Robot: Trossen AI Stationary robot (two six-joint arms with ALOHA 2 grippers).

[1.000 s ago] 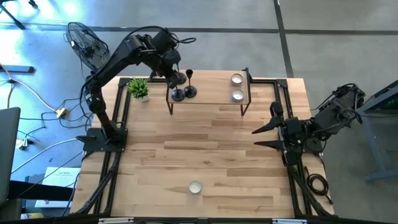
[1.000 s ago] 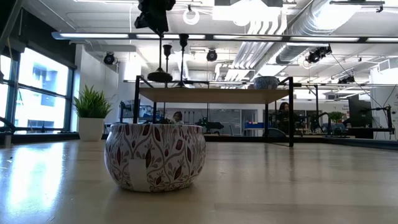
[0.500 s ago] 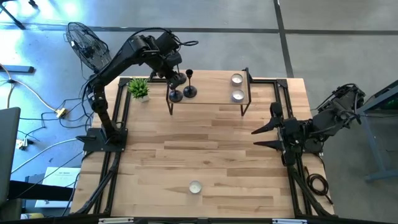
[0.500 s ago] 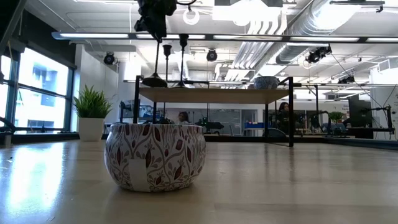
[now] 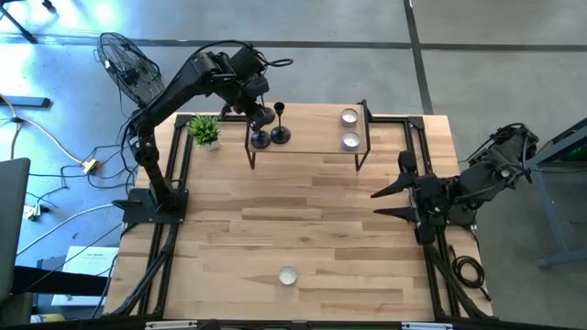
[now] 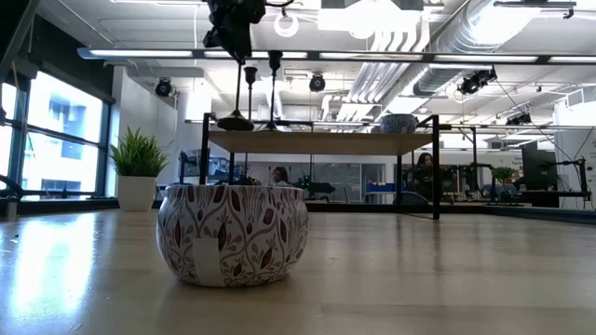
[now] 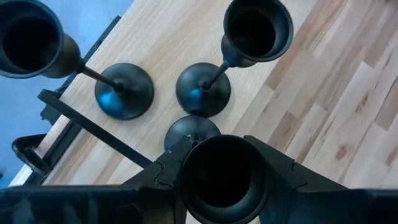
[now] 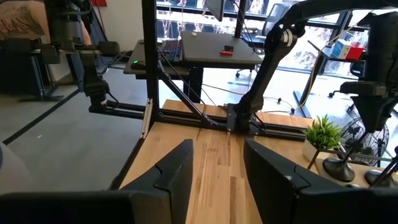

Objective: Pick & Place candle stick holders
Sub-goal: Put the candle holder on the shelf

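The left gripper [image 7: 221, 177] pinches the cup of the third candle stick holder [image 7: 224, 180] between its fingers, above the left end of the raised wooden shelf [image 5: 312, 137], and over the last second that holder has come down: in the low view its base [image 6: 235, 122] hung clear of the shelf top a second ago and now sits at, or just on, the shelf surface. Its base lands close beside the two candle stick holders [image 7: 205, 87] already standing upright on that end of the shelf, the three bases forming a tight cluster. Two tealight cups [image 5: 349, 128] sit at the shelf's right end and a third tealight cup [image 5: 288, 276] lies well in front of the shelf on the table [image 5: 303, 220]. This placement looks nearly done; release seems the step in hand. The right gripper [image 5: 390, 202] waits off the shelf's right front, fingers spread and empty.
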